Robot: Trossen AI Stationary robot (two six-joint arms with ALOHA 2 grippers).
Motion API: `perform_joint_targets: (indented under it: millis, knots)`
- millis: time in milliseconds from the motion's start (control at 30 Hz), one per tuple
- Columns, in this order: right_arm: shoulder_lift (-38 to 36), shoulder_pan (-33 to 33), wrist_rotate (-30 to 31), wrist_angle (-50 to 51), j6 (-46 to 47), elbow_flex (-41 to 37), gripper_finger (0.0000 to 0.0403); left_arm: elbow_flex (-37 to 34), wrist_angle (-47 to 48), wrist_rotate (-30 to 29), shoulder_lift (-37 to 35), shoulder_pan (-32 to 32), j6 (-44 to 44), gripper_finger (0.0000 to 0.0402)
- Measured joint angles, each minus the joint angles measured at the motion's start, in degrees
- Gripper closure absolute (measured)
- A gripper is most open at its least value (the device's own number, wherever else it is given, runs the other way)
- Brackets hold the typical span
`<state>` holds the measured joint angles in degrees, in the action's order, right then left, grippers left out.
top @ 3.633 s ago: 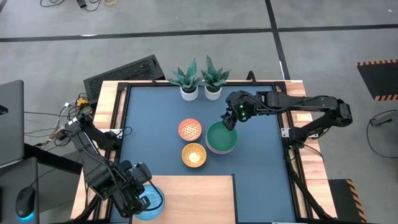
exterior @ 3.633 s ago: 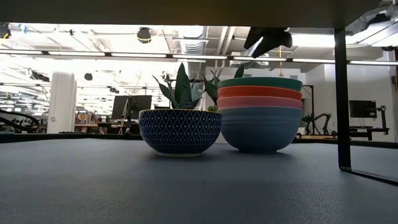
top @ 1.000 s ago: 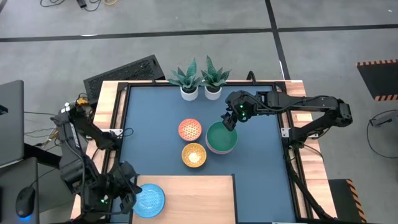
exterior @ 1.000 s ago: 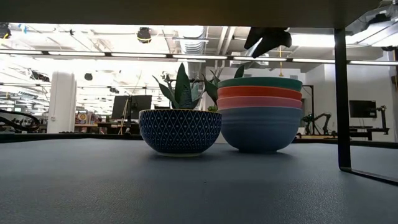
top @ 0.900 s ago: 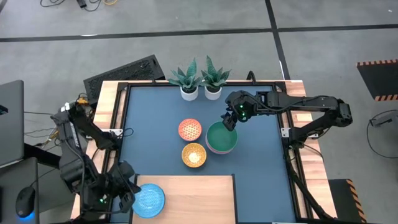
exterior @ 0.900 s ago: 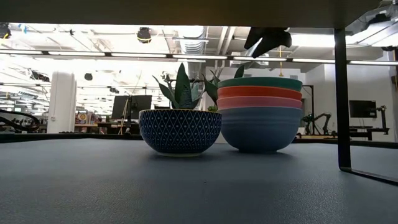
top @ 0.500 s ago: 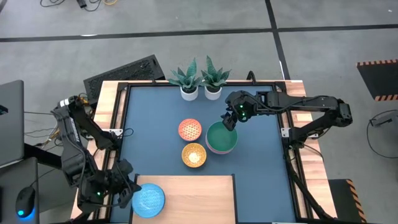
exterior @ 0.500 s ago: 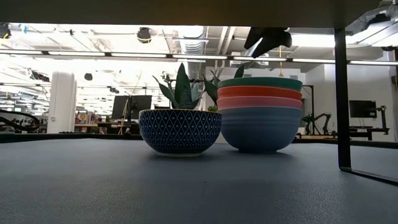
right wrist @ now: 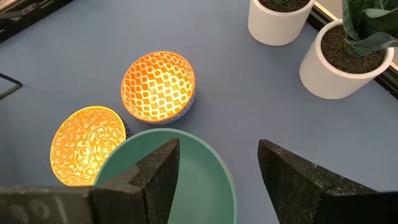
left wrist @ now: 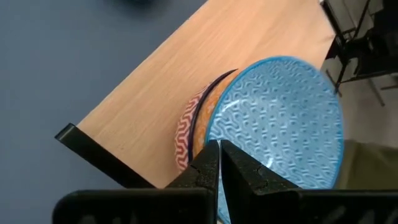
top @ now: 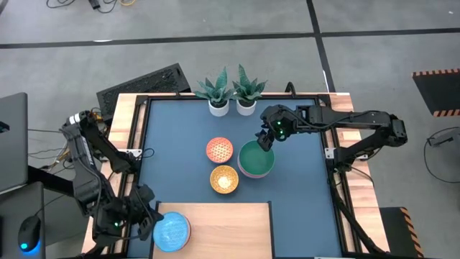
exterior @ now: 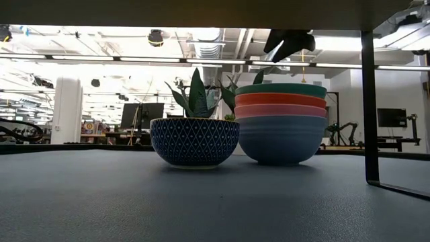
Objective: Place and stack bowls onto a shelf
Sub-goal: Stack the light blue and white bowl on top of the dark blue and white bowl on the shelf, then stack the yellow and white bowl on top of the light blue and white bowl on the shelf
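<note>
My left gripper (left wrist: 219, 163) is on the rim of the light blue bowl (top: 172, 232), fingers closed. It now sits on the shelf (top: 230, 230).

My right gripper (right wrist: 214, 163) waits, partly open, over the green bowl (top: 256, 158).

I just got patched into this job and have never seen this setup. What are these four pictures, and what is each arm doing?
Two dark robot arms work at a blue table. One camera looks straight down, one sits at table height, and one rides on each wrist.

The left tool is shut on the light blue patterned bowl, which rests on another patterned bowl on the pale wooden shelf.

The right tool hangs open over the green bowl, top of a stack of four. Beside it sit an orange-red bowl and a yellow bowl, with two potted plants at the far edge.
</note>
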<state>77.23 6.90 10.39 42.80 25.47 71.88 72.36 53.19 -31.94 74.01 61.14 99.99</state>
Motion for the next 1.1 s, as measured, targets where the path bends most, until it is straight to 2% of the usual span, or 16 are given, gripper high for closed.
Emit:
perform_joint_targets:
  millis: [133, 267, 367, 467, 667, 767, 900, 1100]
  knots:
    - [0.0, 0.0, 0.0, 0.0, 0.0, 0.0, 0.0159, 1.6, -0.7, -4.2, -0.9, 0.0, 0.4, 0.0401]
    - [0.0, 0.0, 0.0, -0.1, 0.0, 0.0, 0.0159, 5.0, -0.7, -13.8, -1.0, -0.1, -4.8, 0.0401]
    - [0.0, -0.2, -0.7, -2.2, -0.5, 0.0, 0.0159, 6.1, -0.6, -16.6, -1.0, -1.7, -7.9, 0.0401]
    - [0.0, -0.9, -5.8, -9.1, -4.3, 0.0, 0.0159, 6.1, 0.0, -15.5, -1.0, -5.0, -9.4, 0.0401]
    - [3.9, -3.7, -12.6, -30.0, -9.1, 0.1, 0.0159, 6.0, 0.2, -15.5, -3.7, -9.5, -14.4, 0.0401]
    - [6.4, -5.5, -16.1, -34.5, -9.3, 0.9, 0.0164, 6.0, 0.7, -19.0, -6.3, -10.4, -17.9, 0.0401]
    - [12.1, -10.6, -15.1, -37.5, -10.9, 4.9, 0.0207, 6.0, 2.5, -23.8, -11.2, -10.6, -23.2, 0.0401]
    - [22.5, -16.6, -12.0, -42.4, -11.1, 16.4, 0.0340, 6.0, 6.1, -28.0, -17.8, -11.3, -30.5, 0.0401]
